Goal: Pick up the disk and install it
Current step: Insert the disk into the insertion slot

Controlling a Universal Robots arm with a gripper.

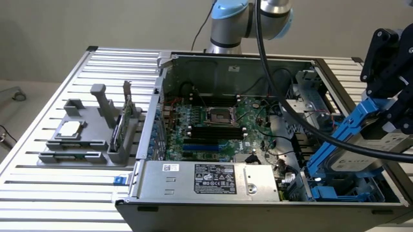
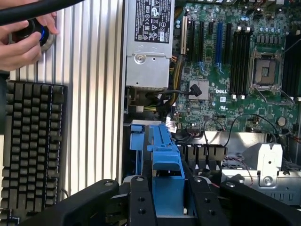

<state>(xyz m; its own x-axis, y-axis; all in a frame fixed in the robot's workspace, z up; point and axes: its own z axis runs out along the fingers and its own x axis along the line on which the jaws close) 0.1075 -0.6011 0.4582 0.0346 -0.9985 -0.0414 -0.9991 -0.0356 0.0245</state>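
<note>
At the exterior view's left a slatted table (image 1: 38, 193) is seen, and a grey holder (image 1: 72, 157) is set on it. A square chip (image 1: 69, 128) is laid flat on the holder, and a green card (image 1: 121, 121) is stood on edge in a slot just beside it. Toward the middle an open case (image 1: 162, 72) is placed on the table, with its board (image 1: 213, 121) exposed and a silver supply (image 1: 200, 179) fitted along its near edge. Behind the case the arm (image 1: 233, 21) is seen, and a black cable (image 1: 284, 108) is draped from it across the case toward the exterior view's right. At that right side the disk (image 1: 377, 147) is held in the gripper (image 1: 390, 116). The disk is carried tilted, its blue carrier (image 1: 345, 133) sloping down toward the case's near right corner, above the blue bay (image 1: 351, 195); whether the bay is touched cannot be told. In the wrist view the carrier is seen clamped between the two black fingers (image 2: 141, 202), which are closed partway onto it, with the supply and board beyond. Outside the case a keyboard (image 2: 30, 150) is laid on the table, and a person's hand (image 2: 19, 47) is rested on a round knob (image 2: 35, 29) near the keyboard
</note>
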